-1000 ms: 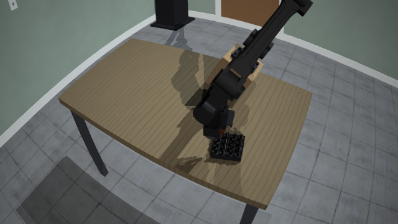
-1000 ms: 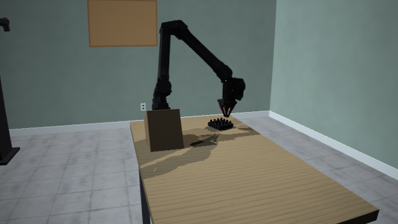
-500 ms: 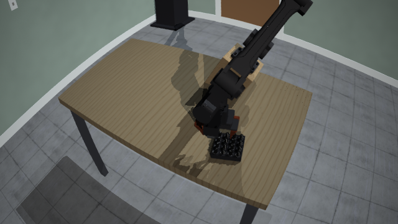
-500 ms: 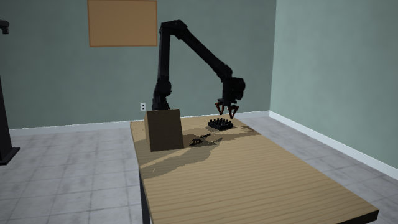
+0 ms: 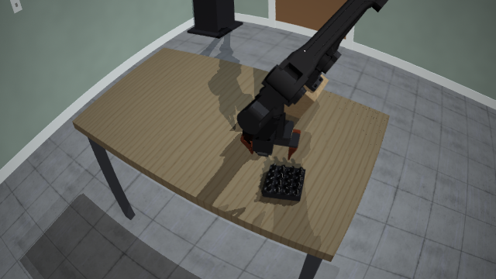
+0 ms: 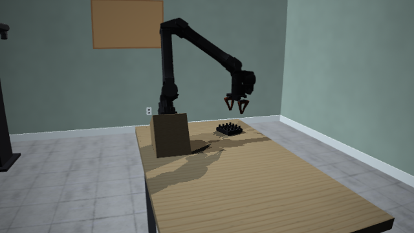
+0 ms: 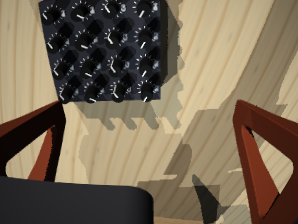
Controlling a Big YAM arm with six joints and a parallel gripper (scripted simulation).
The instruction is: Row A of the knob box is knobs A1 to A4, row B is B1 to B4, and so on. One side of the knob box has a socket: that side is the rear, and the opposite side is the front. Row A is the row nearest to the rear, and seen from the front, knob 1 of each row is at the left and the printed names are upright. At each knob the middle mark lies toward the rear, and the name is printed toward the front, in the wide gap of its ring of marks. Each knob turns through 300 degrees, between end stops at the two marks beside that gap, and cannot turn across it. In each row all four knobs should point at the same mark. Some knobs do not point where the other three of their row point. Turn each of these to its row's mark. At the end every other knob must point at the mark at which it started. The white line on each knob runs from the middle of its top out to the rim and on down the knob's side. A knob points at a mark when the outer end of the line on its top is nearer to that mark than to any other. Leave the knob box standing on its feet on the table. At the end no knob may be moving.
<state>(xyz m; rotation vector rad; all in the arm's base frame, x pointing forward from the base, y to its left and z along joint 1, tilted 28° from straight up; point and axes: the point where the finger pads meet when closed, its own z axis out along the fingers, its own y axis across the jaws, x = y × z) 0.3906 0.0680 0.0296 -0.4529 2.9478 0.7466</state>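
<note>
Green walls (image 5: 85,43) (image 6: 349,65) and a grey tiled floor (image 5: 411,155) (image 6: 81,181) are seen around a wood-grained surface (image 5: 155,101) (image 6: 259,181) (image 7: 200,50). By the black arm (image 5: 310,50) (image 6: 207,42), a long reach is made over the surface, and beneath its foot a wooden block (image 5: 300,106) (image 6: 171,136) is placed.

Between four and five o'clock from the surface's middle in the top view, the black knob box (image 5: 281,197) (image 6: 229,133) (image 7: 156,50) is found, lying flat. In the wrist view it is set toward eleven o'clock.

The gripper (image 5: 270,156) (image 6: 236,111) (image 7: 149,109) is held above the surface, at about eleven o'clock from the box in the top view, its reddish fingers spread wide, with nothing gripped.

On the box, sixteen knobs (image 7: 145,36) are arranged four by four. In the wrist view's rightmost column, the white lines (image 7: 144,45) are aimed at about seven o'clock. The printed names are too small to be read.

Opened the gripper (image 5: 270,156) (image 6: 236,111) (image 7: 149,109) from fingers close together a second ago to fingers spread wide. Since half a second ago, raised it higher above the table (image 5: 155,116) (image 6: 259,181) (image 7: 210,65), lifting the arm's elbow (image 6: 177,24) too. In the top view, drawn back off the edge of the knob box (image 5: 280,197) (image 6: 229,132) (image 7: 102,30), leaving wood showing between.
</note>
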